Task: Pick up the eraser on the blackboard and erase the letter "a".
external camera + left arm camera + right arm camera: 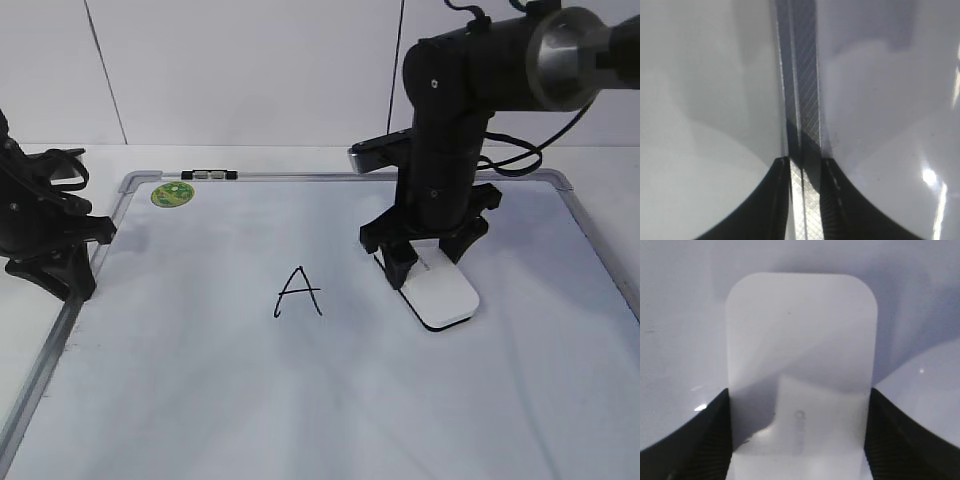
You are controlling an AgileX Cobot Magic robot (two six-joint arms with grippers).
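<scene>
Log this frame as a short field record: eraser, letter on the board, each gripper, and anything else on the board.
eraser: flat on the blackboard, right of the letter
letter: capital "A" in black marker, intact
right gripper: fingers against both sides of the eraser
left gripper: over the board's left frame edge, nearly closed, gripping it
green magnet: top-left corner of board

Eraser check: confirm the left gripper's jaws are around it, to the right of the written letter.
Wrong arm. The right gripper has its jaws around the eraser, as the exterior view shows. It does lie right of the letter.
</scene>
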